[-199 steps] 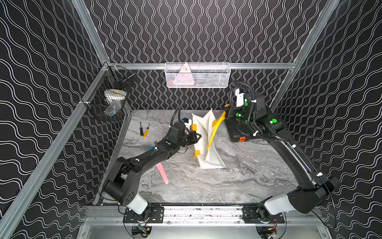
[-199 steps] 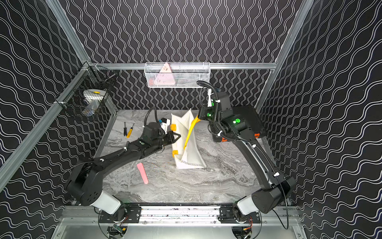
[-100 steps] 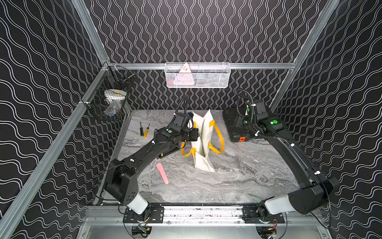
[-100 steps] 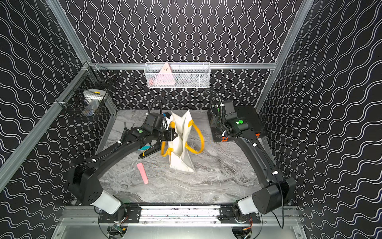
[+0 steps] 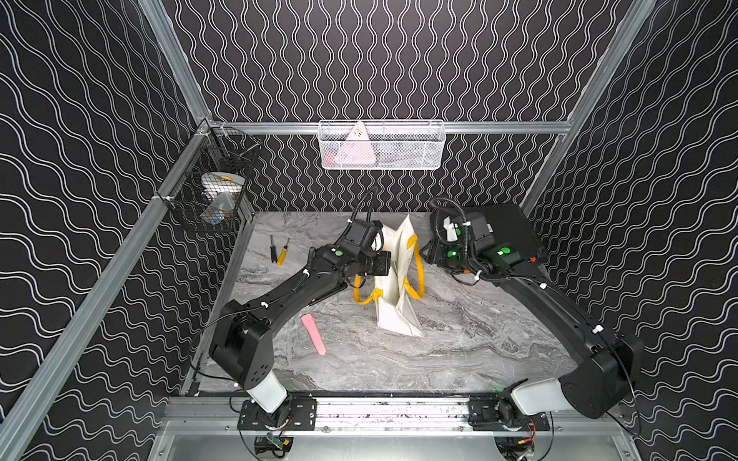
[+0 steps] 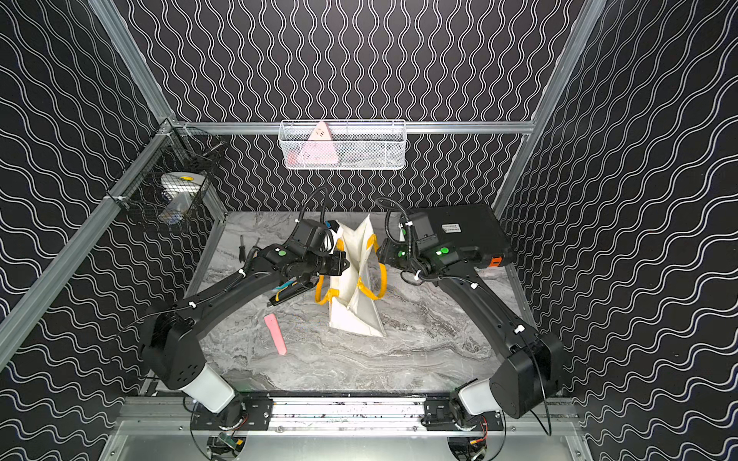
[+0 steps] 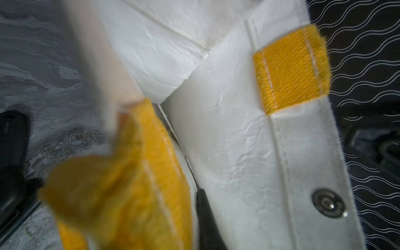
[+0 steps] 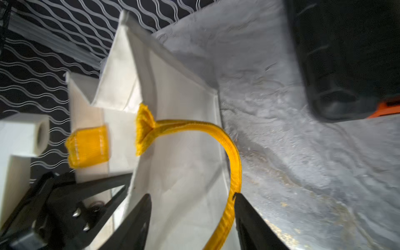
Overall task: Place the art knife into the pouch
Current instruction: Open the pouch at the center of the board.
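We see the white pouch [image 5: 393, 279] standing up on the table [image 5: 439, 359], a pink stick [image 5: 314, 333] lying near it and a black case [image 5: 507, 227] beside it.

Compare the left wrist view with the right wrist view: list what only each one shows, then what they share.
Only the left wrist view: a clearly shown metal snap on the pouch, and a blurred yellow handle bunched near the lens. Only the right wrist view: the black case with its orange latch, and the right gripper, jaws open, a loop handle running between them. Both: the white pouch, a yellow handle patch, the marble tabletop and the wavy-patterned wall.
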Motion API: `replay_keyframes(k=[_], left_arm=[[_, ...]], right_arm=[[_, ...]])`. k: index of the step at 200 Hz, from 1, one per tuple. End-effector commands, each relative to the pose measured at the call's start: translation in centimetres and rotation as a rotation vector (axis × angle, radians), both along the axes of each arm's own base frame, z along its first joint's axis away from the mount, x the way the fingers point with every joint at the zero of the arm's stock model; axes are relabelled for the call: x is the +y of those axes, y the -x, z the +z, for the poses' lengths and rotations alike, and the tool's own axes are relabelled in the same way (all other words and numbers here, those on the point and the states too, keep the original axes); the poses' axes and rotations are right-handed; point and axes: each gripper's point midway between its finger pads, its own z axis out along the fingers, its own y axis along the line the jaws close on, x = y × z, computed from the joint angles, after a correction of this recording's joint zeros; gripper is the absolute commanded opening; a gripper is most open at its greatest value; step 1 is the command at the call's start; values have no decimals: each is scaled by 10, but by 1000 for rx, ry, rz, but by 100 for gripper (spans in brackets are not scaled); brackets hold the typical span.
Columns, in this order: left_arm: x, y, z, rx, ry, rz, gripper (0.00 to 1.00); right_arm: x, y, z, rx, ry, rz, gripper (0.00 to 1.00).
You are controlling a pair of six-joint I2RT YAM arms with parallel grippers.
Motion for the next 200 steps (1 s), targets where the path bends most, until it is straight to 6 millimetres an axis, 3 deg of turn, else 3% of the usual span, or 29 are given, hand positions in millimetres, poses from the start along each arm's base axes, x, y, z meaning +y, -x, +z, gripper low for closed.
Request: replay_keyframes(k=[1,70,85,120,149,200], left_arm=[[-5,-5,7,-46,3,-18,0],[-5,-4,9,-65,-6,-15,0],[-4,-4,11,-71,-11,-17,0],[0,-2,10,-74,-26,-3,0],[3,-2,15,-84,-33,4,0],[5,-2,21,-101,-54,13,0]], right_arm=[[22,-9,9,-18,-111,17,62],[64,-1,-3,27,-120,84,64],[61,2,-6,41,-93,69,64],[49,8,17,-12,-91,37,64],[49,17,23,-10,-105,40,65],[65,17,2,43,-111,66,66]])
